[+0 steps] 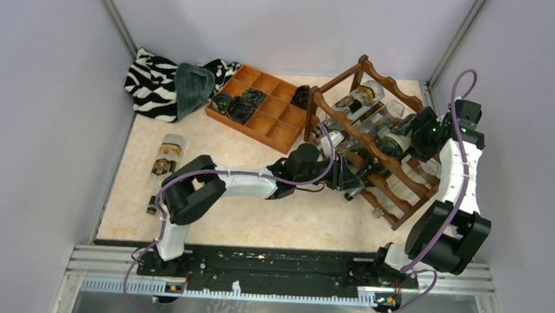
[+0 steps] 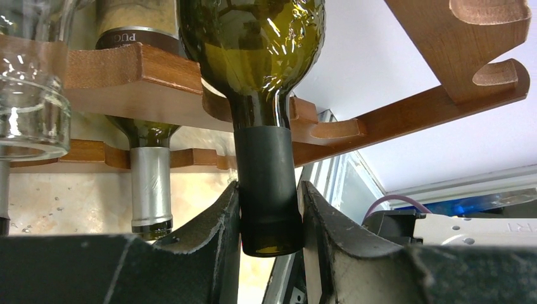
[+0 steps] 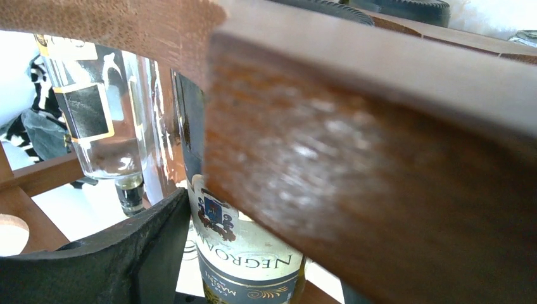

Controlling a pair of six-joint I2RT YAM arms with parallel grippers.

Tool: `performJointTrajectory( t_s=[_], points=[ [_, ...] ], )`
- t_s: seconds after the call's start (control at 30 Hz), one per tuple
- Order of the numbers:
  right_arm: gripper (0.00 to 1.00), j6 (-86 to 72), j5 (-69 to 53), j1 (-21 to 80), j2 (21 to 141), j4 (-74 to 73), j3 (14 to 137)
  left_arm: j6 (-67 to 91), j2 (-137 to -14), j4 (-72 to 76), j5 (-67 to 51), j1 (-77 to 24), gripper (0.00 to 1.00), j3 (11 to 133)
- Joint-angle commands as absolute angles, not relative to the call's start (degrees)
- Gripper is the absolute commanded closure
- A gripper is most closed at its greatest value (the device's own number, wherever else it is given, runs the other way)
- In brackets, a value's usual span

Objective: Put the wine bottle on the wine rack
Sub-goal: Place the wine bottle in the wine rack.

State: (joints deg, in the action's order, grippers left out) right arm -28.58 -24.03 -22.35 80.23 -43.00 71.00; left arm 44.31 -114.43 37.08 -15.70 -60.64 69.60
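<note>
Wine bottle (image 2: 253, 44): glossy green glass; black-capped neck

The table (image 1: 257, 213) is a pale, marbled beige slab. The wine rack (image 1: 391, 82) stands on its right half, with the left gripper (image 1: 347, 176) at the rack's near-left face and the right gripper (image 1: 413, 131) at its right side. An orange-brown compartment tray (image 1: 272, 131) sits beyond and left of the left gripper, just beside the rack. A clear bottle (image 1: 165, 166) lies on its side well to that gripper's left. A zebra-striped cloth (image 1: 149, 85) is heaped beyond the bottle, in the far-left corner.
</note>
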Motion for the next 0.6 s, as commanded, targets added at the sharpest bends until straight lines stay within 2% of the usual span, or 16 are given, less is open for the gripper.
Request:
performJointTrajectory(
  t_s=[0.0,0.57],
  points=[
    [0.27,-30.71,-21.96,-23.10,77.55,-34.11,72.91,43.76,-112.12,46.14,-20.64,-61.12,1.00,73.99],
    [0.22,-33.66,-20.61,-23.79,78.05,-31.17,69.99,45.03,-114.38,44.38,-20.98,-61.06,1.00,77.61]
  ],
)
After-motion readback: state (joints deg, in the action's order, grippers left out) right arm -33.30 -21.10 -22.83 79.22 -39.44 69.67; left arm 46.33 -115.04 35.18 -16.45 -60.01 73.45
